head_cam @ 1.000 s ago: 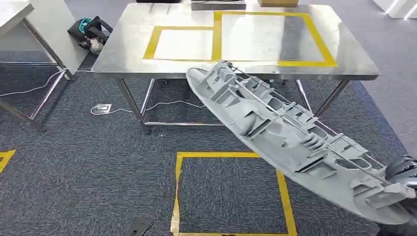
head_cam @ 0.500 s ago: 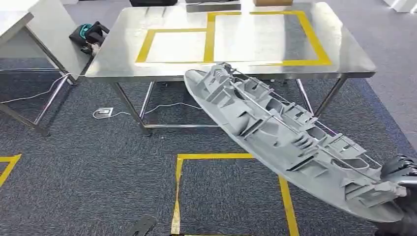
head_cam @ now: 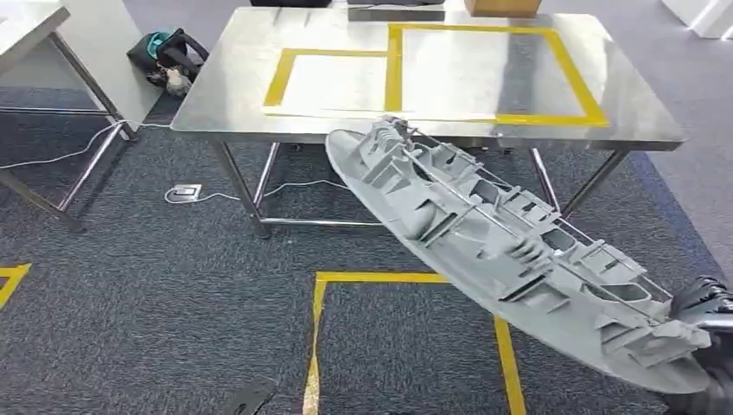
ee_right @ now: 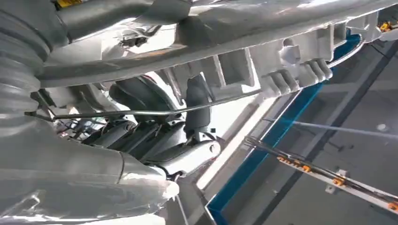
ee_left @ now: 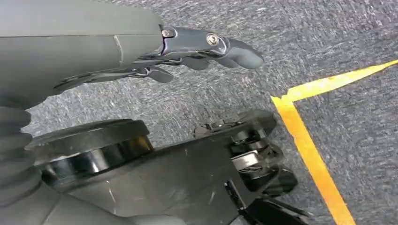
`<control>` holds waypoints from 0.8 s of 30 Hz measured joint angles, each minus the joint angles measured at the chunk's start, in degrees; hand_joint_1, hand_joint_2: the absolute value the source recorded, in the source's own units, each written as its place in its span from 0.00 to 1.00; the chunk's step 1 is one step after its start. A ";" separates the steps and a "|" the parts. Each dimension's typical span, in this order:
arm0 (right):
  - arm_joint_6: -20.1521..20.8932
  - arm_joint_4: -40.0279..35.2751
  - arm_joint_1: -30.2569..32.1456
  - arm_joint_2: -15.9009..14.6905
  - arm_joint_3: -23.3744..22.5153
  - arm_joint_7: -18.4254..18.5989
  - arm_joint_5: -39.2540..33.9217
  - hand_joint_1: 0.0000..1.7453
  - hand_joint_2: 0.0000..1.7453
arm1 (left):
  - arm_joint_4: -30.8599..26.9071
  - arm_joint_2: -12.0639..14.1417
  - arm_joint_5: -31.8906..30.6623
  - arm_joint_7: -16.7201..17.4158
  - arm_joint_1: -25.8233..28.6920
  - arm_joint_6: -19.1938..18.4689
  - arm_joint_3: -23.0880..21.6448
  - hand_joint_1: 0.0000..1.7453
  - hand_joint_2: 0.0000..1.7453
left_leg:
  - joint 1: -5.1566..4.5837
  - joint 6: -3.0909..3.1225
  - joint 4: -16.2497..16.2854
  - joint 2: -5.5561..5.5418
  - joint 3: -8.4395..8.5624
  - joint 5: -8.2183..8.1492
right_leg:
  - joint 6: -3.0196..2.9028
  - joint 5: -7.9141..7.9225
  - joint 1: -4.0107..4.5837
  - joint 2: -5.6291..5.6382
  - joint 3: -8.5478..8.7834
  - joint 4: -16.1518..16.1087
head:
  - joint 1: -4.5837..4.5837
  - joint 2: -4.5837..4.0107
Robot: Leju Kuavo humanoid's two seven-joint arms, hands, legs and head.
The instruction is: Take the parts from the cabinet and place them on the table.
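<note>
Left hand is seen hanging over the carpet, fingers loosely extended and apart, nothing held.

The grey part, a long boat-shaped moulded panel with ribs, clips and a thin rod along it, is carried in the air just in front of the steel surface. Its narrow tip sits level with the surface's near edge, its wide end lower and nearer the robot. That wide end is gripped by the right hand; in the right wrist view the fingers are seen curled around a rib of the part, clamped on it.

Handling, judged: stiff plastic, likely light for its length, but long, so held at one end it will lever and swing. The ribs give a sure hold; the thin rod and small clips look fragile and are best not grabbed. The smooth outer shell is probably slippery.

Surface: polished steel, marked with two yellow tape rectangles, left one smaller. A brown box sits at its far edge.

Room, relative to the surface: a teal-and-black bag on the floor at its left end, a second metal table further left, white cable underneath, a yellow floor square in front.
</note>
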 joint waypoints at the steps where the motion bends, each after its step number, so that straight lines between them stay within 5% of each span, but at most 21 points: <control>1: 0.00 0.00 0.00 -0.11 0.07 0.02 0.00 1.00 1.00 | 0.00 -0.02 0.00 0.00 -0.01 -0.02 0.00 0.00 1.00 | 0.00 -0.08 0.00 -0.13 0.39 -0.28 | -0.11 2.61 0.01 0.00 1.27 -3.24 | 0.07 0.00; 3: 0.00 0.00 -0.08 -0.42 0.24 0.06 0.00 1.00 1.00 | 0.00 -0.09 0.00 -0.02 -0.01 -0.09 0.00 0.00 1.00 | 0.02 -0.47 0.01 -0.27 1.36 -0.88 | -0.33 8.34 -0.02 -0.02 6.08 -13.78 | 0.11 0.00; 5: 0.00 0.00 -0.24 -0.46 0.39 0.13 -0.02 1.00 1.00 | 0.00 0.00 0.00 -0.07 -0.09 -0.11 -0.02 0.00 1.00 | -0.47 -1.12 0.45 -0.47 1.11 -1.26 | -0.74 7.49 0.06 0.13 8.07 -17.18 | 0.15 0.00; 10: 0.00 0.00 -0.14 -0.74 0.42 0.35 0.09 1.00 1.00 | 0.00 0.00 -0.02 -0.15 -0.13 -0.15 -0.04 0.00 1.00 | -0.30 -2.79 1.75 -0.12 0.60 -2.49 | -2.41 7.33 -0.20 0.14 8.36 -17.40 | -0.48 0.00; 13: 0.00 0.00 -0.15 -0.77 0.44 0.31 0.09 1.00 1.00 | 0.00 0.00 -0.02 -0.15 -0.07 -0.17 -0.07 0.00 1.00 | 0.14 -3.56 14.60 -0.09 -6.45 -7.89 | -2.95 6.88 -0.20 -0.01 8.62 -17.40 | -0.50 -0.02; 14: 0.02 0.00 -0.12 -0.79 0.44 0.33 0.09 1.00 1.00 | 0.00 0.02 -0.02 -0.15 0.00 -0.20 -0.09 0.00 1.00 | 0.22 -3.65 17.37 -0.09 -8.36 -8.24 | -3.03 6.74 -0.21 0.00 8.69 -17.40 | -0.57 0.00; 15: 0.02 0.00 -0.10 -0.79 0.46 0.37 0.09 1.00 1.00 | 0.00 0.02 -0.02 -0.15 0.03 -0.22 -0.11 0.00 1.00 | 0.33 -3.68 17.39 -0.09 -8.91 -6.93 | -2.94 6.56 -0.24 0.05 8.94 -17.40 | -0.55 0.00; 16: 0.04 0.00 -0.11 -0.79 0.46 0.39 0.09 1.00 1.00 | 0.00 0.04 0.00 -0.15 0.02 -0.22 -0.11 0.00 1.00 | 0.37 -3.64 15.16 -0.08 -8.30 -4.57 | -2.86 6.33 -0.26 0.12 9.26 -17.40 | -0.55 0.00; 18: 0.04 0.00 -0.14 -0.81 0.48 0.44 0.09 1.00 1.00 | 0.00 0.04 0.00 -0.15 -0.02 -0.24 -0.13 0.00 1.00 | 0.38 -3.33 6.13 -0.04 -4.38 1.25 | -2.49 5.71 -0.34 0.16 10.24 -17.44 | -0.55 0.00; 19: 0.04 0.00 -0.14 -0.81 0.48 0.46 0.09 1.00 1.00 | 0.00 0.04 -0.02 -0.26 -0.01 -0.20 -0.15 0.00 1.00 | 0.38 -2.99 2.27 0.13 -2.75 2.60 | -2.14 5.39 -0.34 0.17 10.46 -17.50 | -0.55 0.00; 20: 0.04 0.00 -0.15 -0.83 0.48 0.48 0.11 1.00 1.00 | 0.00 0.02 -0.02 -0.46 -0.12 -0.02 -0.17 0.00 1.00 | 0.18 -2.72 0.22 0.09 -1.79 1.23 | -1.64 4.89 0.05 0.34 10.52 -17.22 | -0.57 0.00; 24: 0.04 0.04 -0.16 -0.90 0.63 0.63 0.20 1.00 1.00 | 0.00 0.04 0.02 -0.57 -0.04 0.37 -0.20 0.00 1.00 | 0.25 -1.12 -0.14 -0.13 -1.10 0.90 | -0.22 5.15 -0.17 0.08 11.46 -17.70 | -0.61 0.00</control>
